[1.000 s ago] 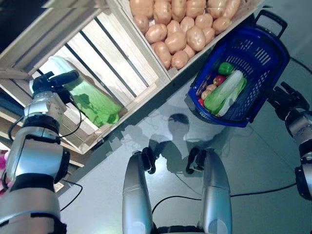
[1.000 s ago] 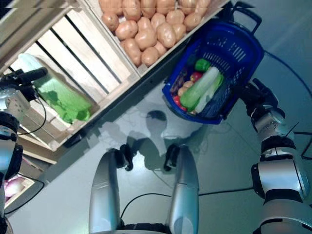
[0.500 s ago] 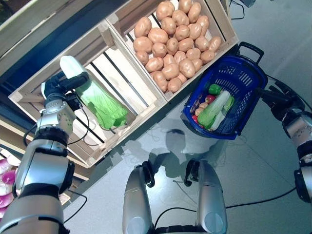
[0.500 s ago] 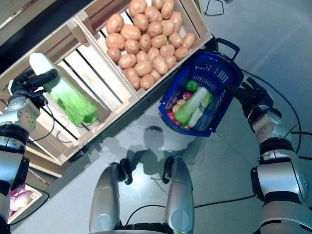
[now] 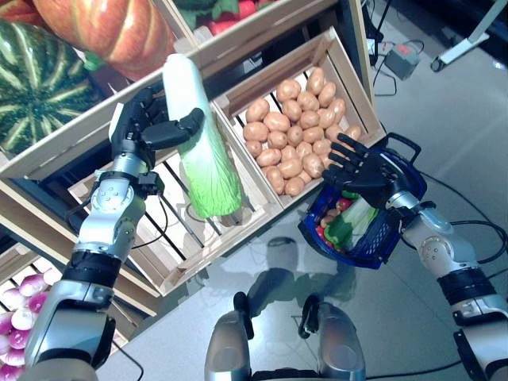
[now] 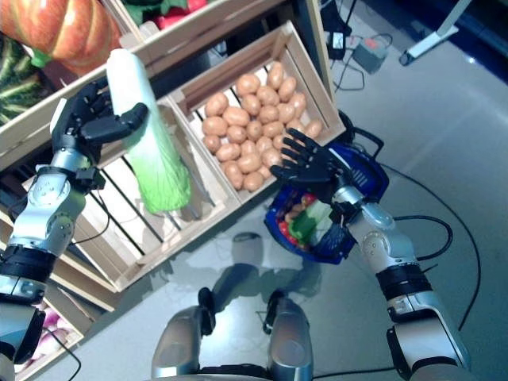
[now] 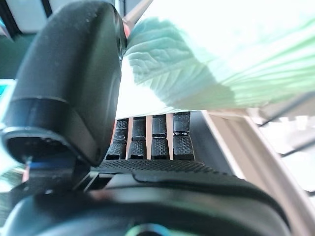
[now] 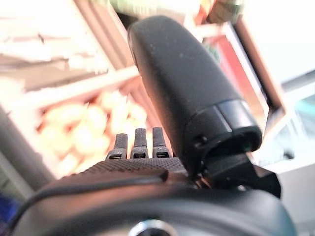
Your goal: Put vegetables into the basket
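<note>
My left hand [image 5: 139, 131] is shut on a long cabbage [image 5: 202, 151] with a white stem and green leaves. It holds the cabbage upright, stem up, in front of the wooden stand, above a slatted crate [image 5: 178, 238]. In the left wrist view the thumb [image 7: 74, 88] presses on the cabbage [image 7: 221, 54]. The blue basket [image 5: 379, 244] stands on the floor at the right, with a green-and-white vegetable [image 5: 349, 226] and small red ones in it. My right hand [image 5: 361, 167] is open with spread fingers, well above the basket's far-left part, beside the potatoes [image 5: 294, 135].
The wooden stand [image 5: 262, 32] with its crates and shelves runs along the left and the back. A power strip and cables [image 5: 397, 55] lie on the floor at the back right, next to a white frame leg [image 5: 468, 44].
The camera has swung upward. My left hand has lifted the cabbage up out of the slatted crate. My right hand has moved from the basket's right side to above it, by the potato crate.
</note>
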